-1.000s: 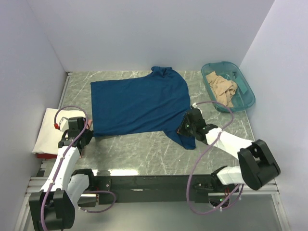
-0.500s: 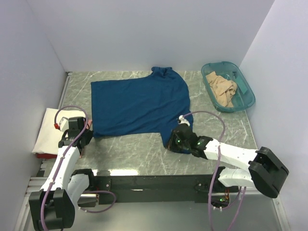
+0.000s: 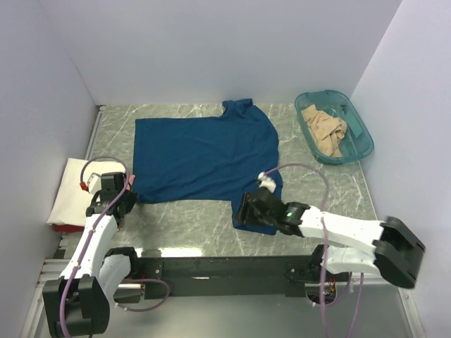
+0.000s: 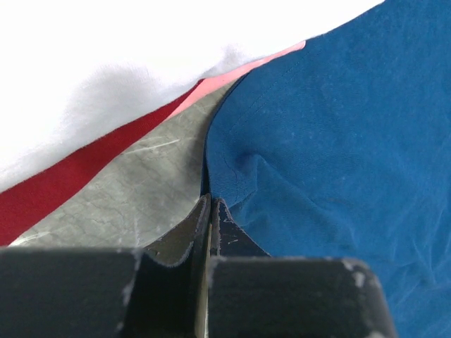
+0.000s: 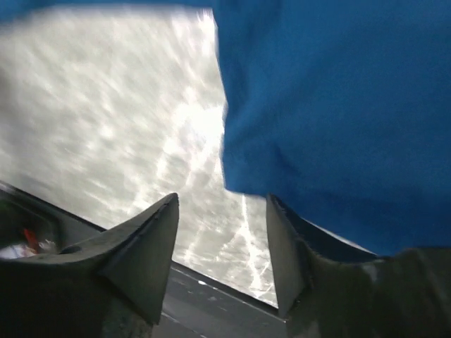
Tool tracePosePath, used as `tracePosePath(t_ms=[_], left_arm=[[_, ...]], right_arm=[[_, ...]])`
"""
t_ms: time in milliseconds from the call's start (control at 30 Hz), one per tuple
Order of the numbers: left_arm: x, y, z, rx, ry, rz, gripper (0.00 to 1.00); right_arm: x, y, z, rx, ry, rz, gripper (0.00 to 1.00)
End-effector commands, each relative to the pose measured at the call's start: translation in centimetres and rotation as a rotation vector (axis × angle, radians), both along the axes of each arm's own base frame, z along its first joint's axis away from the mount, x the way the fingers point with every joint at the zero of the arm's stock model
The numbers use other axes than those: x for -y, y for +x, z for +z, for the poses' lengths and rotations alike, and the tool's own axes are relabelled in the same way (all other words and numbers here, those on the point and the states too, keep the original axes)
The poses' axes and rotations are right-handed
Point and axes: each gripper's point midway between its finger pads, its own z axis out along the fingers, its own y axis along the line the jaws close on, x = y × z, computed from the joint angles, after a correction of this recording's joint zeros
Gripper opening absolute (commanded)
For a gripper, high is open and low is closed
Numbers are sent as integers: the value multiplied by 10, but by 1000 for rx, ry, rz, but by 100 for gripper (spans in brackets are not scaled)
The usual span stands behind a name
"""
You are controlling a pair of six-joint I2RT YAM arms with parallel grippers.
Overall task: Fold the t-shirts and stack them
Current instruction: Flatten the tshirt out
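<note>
The navy blue t-shirt lies spread flat across the marble table. My left gripper sits at its near-left corner; in the left wrist view the left gripper is shut on the shirt's hem. My right gripper is at the shirt's near-right corner, where a sleeve is spread out toward the front. In the right wrist view that gripper stands open, the blue cloth just beyond its fingertips and nothing between them. A folded cream-white t-shirt lies at the left edge. A tan t-shirt is bunched in the tub.
The teal tub stands at the back right by the wall. A red cloth lies under the white shirt, also seen as the red cloth in the left wrist view. Walls close in on three sides; the table's front rail runs along the near edge.
My right gripper moved toward the near left, dragging the shirt's right corner with it, then opened and let the cloth go. The left gripper stayed put.
</note>
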Motion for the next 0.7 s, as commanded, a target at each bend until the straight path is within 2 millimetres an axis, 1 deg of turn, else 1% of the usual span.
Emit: tracePosePath(t_ms=[0, 33, 67, 100, 167, 200, 267, 300, 333, 400, 433, 533, 600, 667], left_arm=[[-3, 5, 7, 36, 4, 14, 4], [-3, 6, 8, 37, 5, 13, 4], [-2, 6, 8, 40, 4, 12, 4], [-2, 6, 9, 41, 1, 8, 4], [-2, 7, 10, 43, 2, 7, 4], [-1, 7, 10, 43, 3, 4, 4], [-1, 8, 11, 46, 1, -3, 4], [0, 9, 12, 47, 1, -5, 4], [1, 9, 12, 47, -2, -11, 4], [1, 10, 14, 46, -2, -16, 4], [1, 11, 15, 46, 2, -20, 4], [0, 12, 19, 52, 9, -22, 4], [1, 12, 20, 56, 6, -23, 4], [1, 13, 20, 57, 7, -25, 4]], right_arm=[[22, 40, 56, 158, 24, -123, 61], [31, 47, 66, 177, 44, -143, 61], [57, 68, 66, 179, 39, -238, 61], [68, 73, 66, 183, 32, -242, 59], [96, 90, 71, 214, 13, -327, 59], [120, 102, 71, 226, -11, -398, 57], [136, 113, 65, 212, -21, -440, 56], [157, 124, 60, 203, -33, -500, 54], [156, 129, 50, 166, -15, -491, 53], [173, 140, 41, 139, -9, -533, 49], [172, 146, 34, 120, 8, -528, 48], [181, 160, 25, 104, 15, -559, 48], [183, 166, 17, 89, 11, -566, 48], [181, 169, 13, 76, 22, -563, 49]])
